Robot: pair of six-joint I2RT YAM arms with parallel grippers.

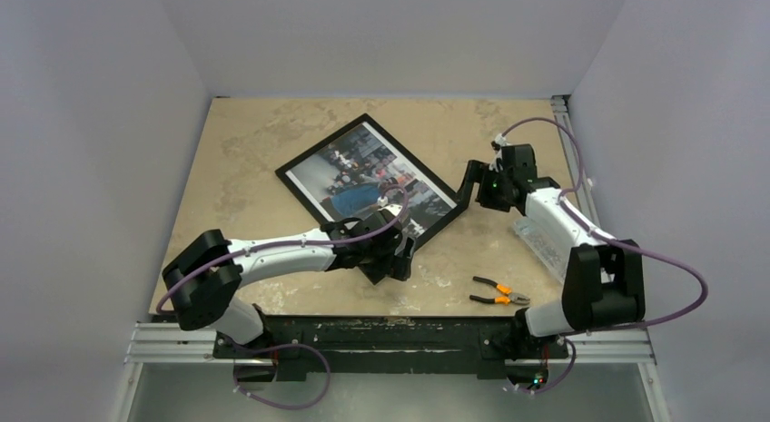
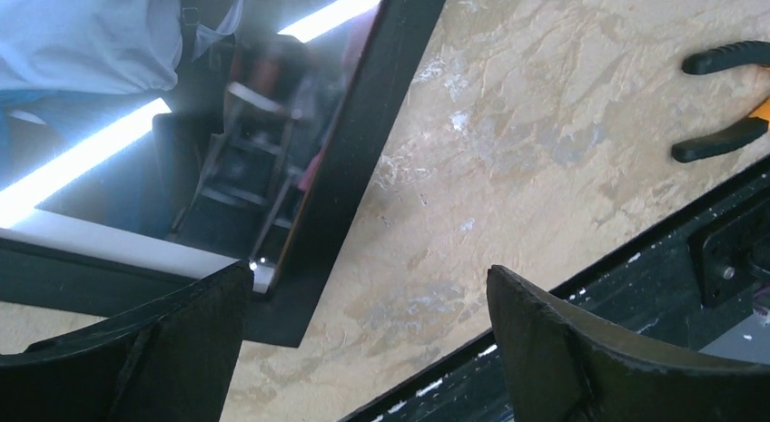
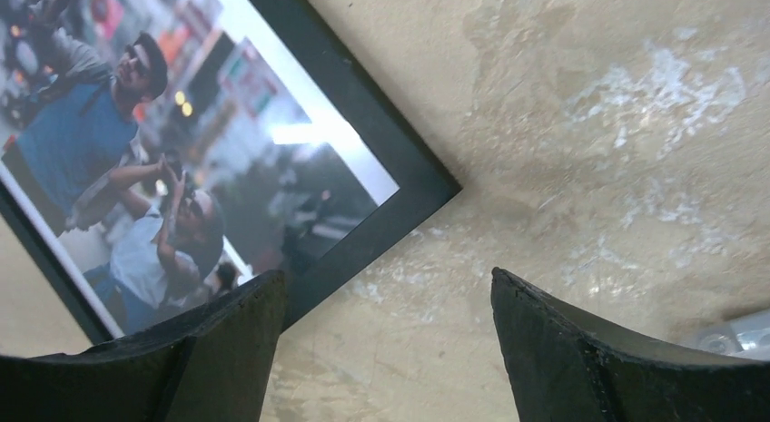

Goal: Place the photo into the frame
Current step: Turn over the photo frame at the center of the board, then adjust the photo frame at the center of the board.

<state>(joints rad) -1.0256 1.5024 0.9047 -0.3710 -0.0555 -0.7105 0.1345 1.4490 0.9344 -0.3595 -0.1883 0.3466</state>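
Both wide, empty: left pincer (image 2: 368, 290), right pincer (image 3: 389, 290) | frame (image 1: 366, 180) flat on mottled beige table (image 1: 250, 145) | white walls (image 1: 390, 41)

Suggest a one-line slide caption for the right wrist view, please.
Open right end effector beside a corner of the black frame, the photo showing inside.

No legible txt; signs in photo (image 3: 136, 168) too blurry.

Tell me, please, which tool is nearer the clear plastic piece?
Right. The right tool hangs just left of the clear plastic piece; the left tool is farther left, at the frame.
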